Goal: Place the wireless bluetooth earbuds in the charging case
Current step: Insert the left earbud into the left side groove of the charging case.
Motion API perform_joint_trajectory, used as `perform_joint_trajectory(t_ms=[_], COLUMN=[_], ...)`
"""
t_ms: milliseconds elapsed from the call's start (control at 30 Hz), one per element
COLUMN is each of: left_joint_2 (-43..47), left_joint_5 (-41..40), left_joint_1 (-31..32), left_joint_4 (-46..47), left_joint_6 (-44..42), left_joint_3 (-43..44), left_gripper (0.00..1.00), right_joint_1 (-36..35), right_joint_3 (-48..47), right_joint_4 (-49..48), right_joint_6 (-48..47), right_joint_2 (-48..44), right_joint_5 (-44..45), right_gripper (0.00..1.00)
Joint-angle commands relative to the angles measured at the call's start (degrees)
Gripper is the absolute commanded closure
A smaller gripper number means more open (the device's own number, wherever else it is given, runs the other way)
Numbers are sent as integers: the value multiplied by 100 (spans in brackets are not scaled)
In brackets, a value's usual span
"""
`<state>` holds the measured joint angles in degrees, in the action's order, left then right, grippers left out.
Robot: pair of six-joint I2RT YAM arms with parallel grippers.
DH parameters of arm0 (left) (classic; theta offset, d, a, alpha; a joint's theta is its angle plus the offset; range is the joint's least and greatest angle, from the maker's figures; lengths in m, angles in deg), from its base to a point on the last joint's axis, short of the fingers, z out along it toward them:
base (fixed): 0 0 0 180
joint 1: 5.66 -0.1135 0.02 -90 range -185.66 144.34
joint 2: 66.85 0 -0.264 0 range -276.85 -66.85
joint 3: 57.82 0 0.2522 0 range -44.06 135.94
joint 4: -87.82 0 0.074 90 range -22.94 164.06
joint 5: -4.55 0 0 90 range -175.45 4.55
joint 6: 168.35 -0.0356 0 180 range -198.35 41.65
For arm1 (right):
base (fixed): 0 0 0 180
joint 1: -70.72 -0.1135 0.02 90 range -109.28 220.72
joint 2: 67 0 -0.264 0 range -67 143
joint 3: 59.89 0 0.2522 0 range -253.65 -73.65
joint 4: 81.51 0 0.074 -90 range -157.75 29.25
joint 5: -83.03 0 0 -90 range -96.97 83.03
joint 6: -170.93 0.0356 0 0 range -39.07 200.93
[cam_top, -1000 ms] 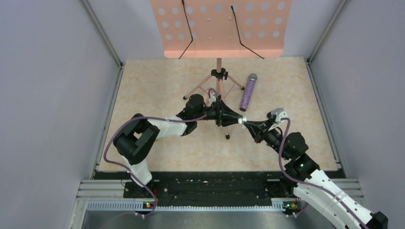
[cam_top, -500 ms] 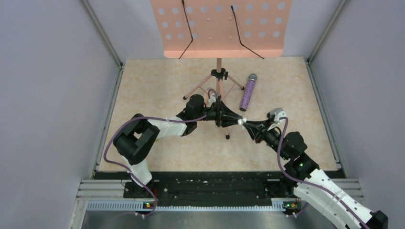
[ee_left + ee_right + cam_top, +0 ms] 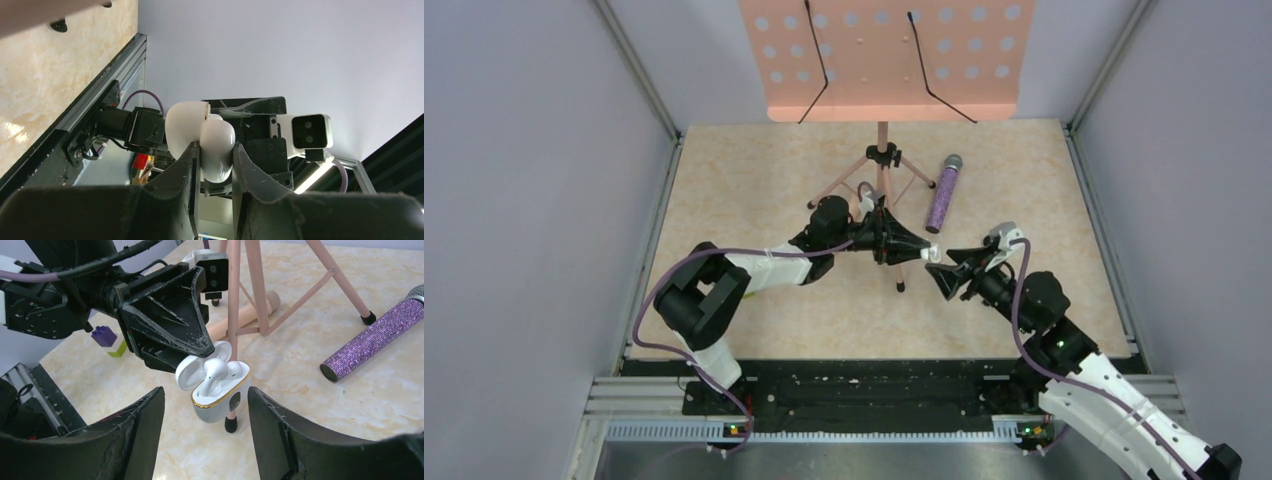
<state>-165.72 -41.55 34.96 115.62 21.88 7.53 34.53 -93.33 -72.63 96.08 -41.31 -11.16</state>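
Observation:
The charging case [image 3: 220, 395] is white with a gold rim, and its lid [image 3: 197, 371] hangs open. My left gripper [image 3: 202, 354] is shut on it from behind and holds it in the air above the table. One white earbud [image 3: 212, 374] sits in the case with its stem down. In the left wrist view the case [image 3: 216, 135] is pinched between the left gripper's [image 3: 215, 150] fingers. My right gripper [image 3: 205, 392] is open just in front of the case, with a finger on each side and neither touching. From above, the case [image 3: 931, 254] lies between the left gripper [image 3: 918, 252] and the right gripper [image 3: 939, 281].
A pink music stand [image 3: 884, 60] rises at the back, and one of its tripod legs [image 3: 232, 315] comes down right behind the case. A glittery purple microphone [image 3: 375, 337] lies to the right. A small purple-and-yellow cube [image 3: 106, 336] and a wooden peg [image 3: 245, 315] lie behind the left gripper.
My right gripper was shut at the case a second ago; it has opened wide. The left gripper still holds the case.

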Motion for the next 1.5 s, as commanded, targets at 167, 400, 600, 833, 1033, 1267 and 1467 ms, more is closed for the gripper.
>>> perform_joint_trajectory(t_ms=[167,400,600,833,1033,1267,1467], left_joint_2=[330,448,637,759,749,768,797], left_joint_5=[28,97,32,-30,6,57,66], left_joint_1=[-25,-28,-31,-24,-28,-24,-28], left_joint_4=[-292,-1615,-2495,-3254,-3220,-3065,-3018], left_joint_6=[-632,-2036,-2881,-3709,-3705,-3565,-3516], left_joint_3=[216,512,765,1080,1104,1063,1046], left_gripper=[100,100,100,100,100,100,100], right_joint_1=[-82,-74,-77,-75,-73,-72,-73], right_joint_3=[-830,-1525,-1547,-1619,-1688,-1697,-1612], right_joint_4=[281,1535,1641,1672,1462,1157,1063], right_joint_6=[447,919,908,813,842,928,962], right_joint_2=[-46,406,815,917,999,1422,1482], right_joint_5=[244,926,440,238,155,-101,-154], right_gripper=[32,56,82,82,78,79,82])
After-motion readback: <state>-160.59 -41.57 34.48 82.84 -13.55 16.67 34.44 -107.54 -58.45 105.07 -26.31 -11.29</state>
